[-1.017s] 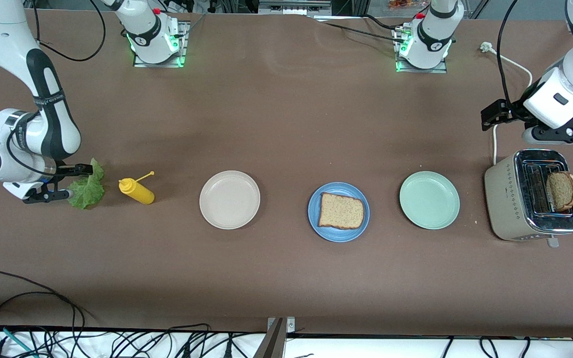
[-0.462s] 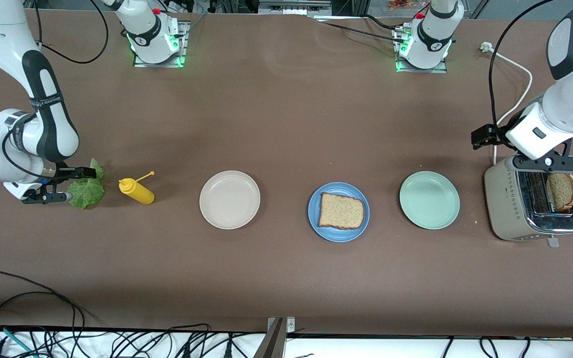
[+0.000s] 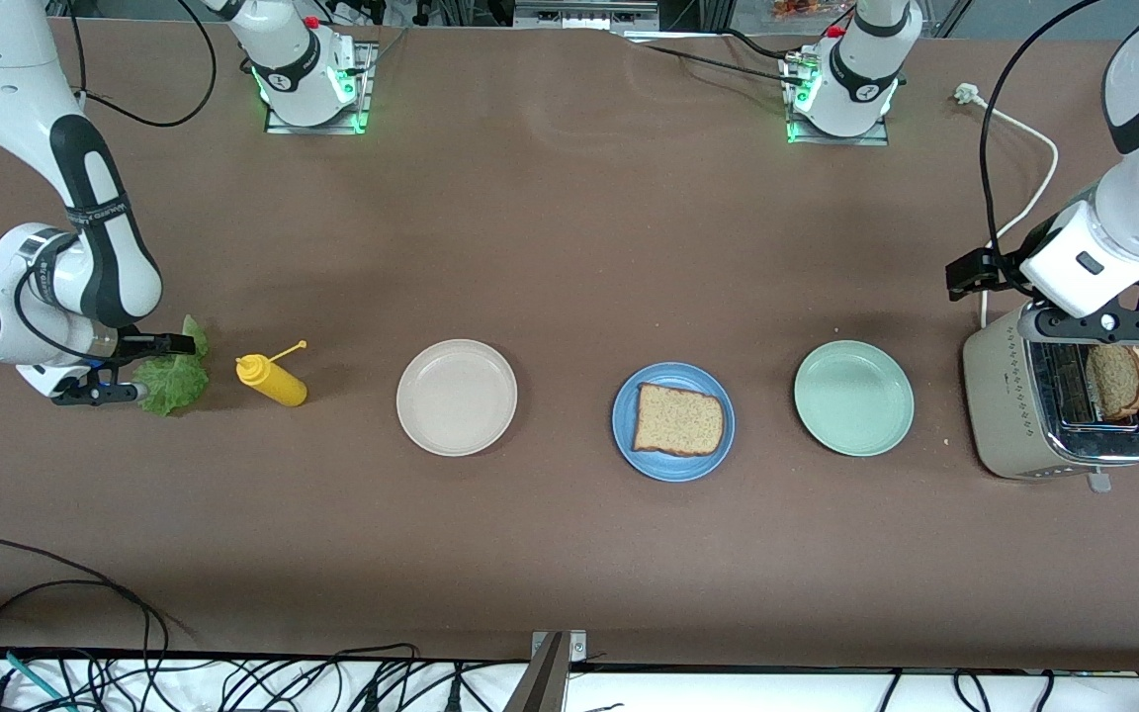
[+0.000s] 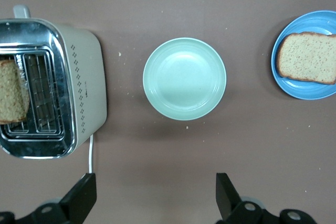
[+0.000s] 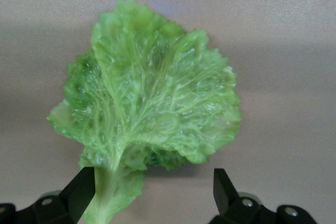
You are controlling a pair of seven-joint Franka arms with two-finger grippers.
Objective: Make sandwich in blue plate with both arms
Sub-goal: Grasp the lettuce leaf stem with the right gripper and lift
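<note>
Right gripper (image 3: 134, 369) sits wide open w/ nothing held, straddling the ruffled green lettuce leaf (image 5: 149, 111) stem to grab it. Left gripper (image 3: 1098, 321), also open & empty, hangs over the cream metal toaster (image 3: 1009, 400) for the 2nd brown bread slice (image 3: 1116, 380).

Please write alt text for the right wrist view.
A lettuce leaf lies flat on the brown table, with the open right gripper low over its stem end, one finger on each side, not touching it.

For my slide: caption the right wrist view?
Open right gripper hovering over a ruffled green lettuce leaf lying on the brown table.
</note>
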